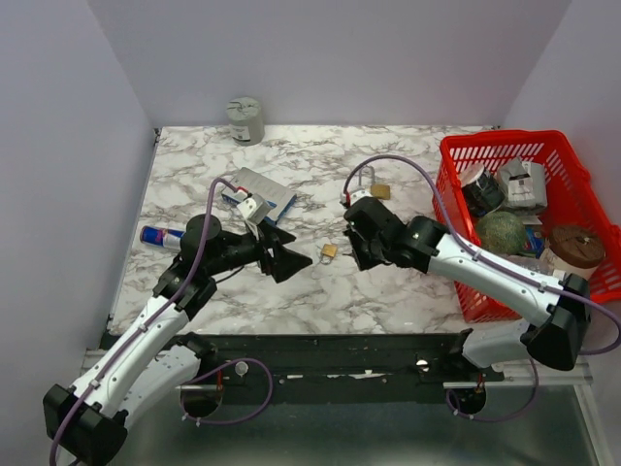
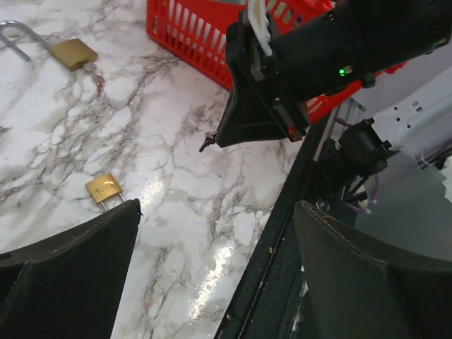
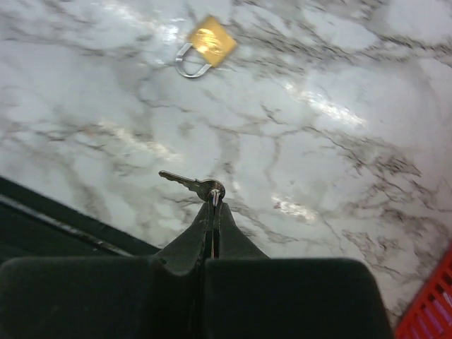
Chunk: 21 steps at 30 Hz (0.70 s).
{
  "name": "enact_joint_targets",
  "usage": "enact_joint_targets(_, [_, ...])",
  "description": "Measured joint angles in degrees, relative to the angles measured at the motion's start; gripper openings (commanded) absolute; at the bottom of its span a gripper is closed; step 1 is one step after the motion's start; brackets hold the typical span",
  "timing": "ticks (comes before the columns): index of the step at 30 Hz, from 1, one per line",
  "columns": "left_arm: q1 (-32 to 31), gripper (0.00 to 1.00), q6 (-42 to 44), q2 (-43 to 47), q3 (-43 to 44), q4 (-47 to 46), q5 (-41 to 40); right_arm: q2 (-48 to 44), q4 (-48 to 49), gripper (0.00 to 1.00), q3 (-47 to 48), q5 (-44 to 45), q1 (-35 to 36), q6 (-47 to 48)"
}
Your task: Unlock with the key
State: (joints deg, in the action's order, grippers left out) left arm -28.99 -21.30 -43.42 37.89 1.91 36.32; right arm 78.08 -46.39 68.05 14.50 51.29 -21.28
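Note:
A small brass padlock [image 1: 330, 251] lies flat on the marble table between my two grippers; it also shows in the left wrist view [image 2: 104, 188] and the right wrist view [image 3: 209, 42]. My right gripper [image 3: 214, 203] is shut on the head of a small metal key [image 3: 189, 185], held above the table, blade pointing left. It hovers just right of the small padlock [image 1: 352, 258]. My left gripper [image 2: 215, 212] is open and empty, just left of that padlock [image 1: 288, 260]. A larger brass padlock [image 1: 379, 191] lies farther back.
A red basket [image 1: 456, 243] with several items stands at the right. A drink can [image 1: 160, 236] and a flat box [image 1: 260, 190] lie behind my left arm. A grey canister [image 1: 245, 119] stands at the back. A black rail [image 1: 320, 349] runs along the near edge.

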Motion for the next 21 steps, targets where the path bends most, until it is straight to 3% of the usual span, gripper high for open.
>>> enact_joint_targets(10, [0.02, 0.81, -0.79, -7.37, -0.26, -1.62, 3.17, 1.29, 1.77, 0.01, 8.94, -1.75, 11.37, -0.02])
enact_joint_targets(17, [0.00, 0.49, -1.33, -10.40, -0.20, -1.38, 4.11, 3.67, 2.60, 0.01, 10.64, -1.73, 13.51, -0.07])
enact_joint_targets(21, [0.02, 0.48, -1.99, -11.15, -0.20, -1.36, 4.72, 3.50, 3.37, 0.01, 10.64, -1.73, 13.88, -0.09])
